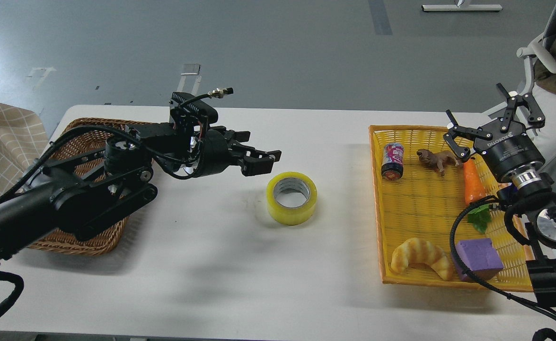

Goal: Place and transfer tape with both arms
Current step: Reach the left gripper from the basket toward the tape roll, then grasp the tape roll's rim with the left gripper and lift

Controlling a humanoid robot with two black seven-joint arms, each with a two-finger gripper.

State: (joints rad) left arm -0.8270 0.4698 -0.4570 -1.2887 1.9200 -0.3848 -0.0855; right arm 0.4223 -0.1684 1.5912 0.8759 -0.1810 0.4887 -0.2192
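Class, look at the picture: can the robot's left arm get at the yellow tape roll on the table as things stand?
Probably yes. The left gripper hangs open just left of the tape, which lies flat on the bare table with nothing between them.

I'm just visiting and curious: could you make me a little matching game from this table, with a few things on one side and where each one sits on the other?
Things:
1. tape
2. croissant
3. left gripper
4. can

Places:
A. near corner of the yellow tray, beside the purple block
B. lying flat on the bare white table, between the baskets
C. far left of the yellow tray, lying on its side
D. in the air, just left of the tape

Pairs: 1-B, 2-A, 3-D, 4-C
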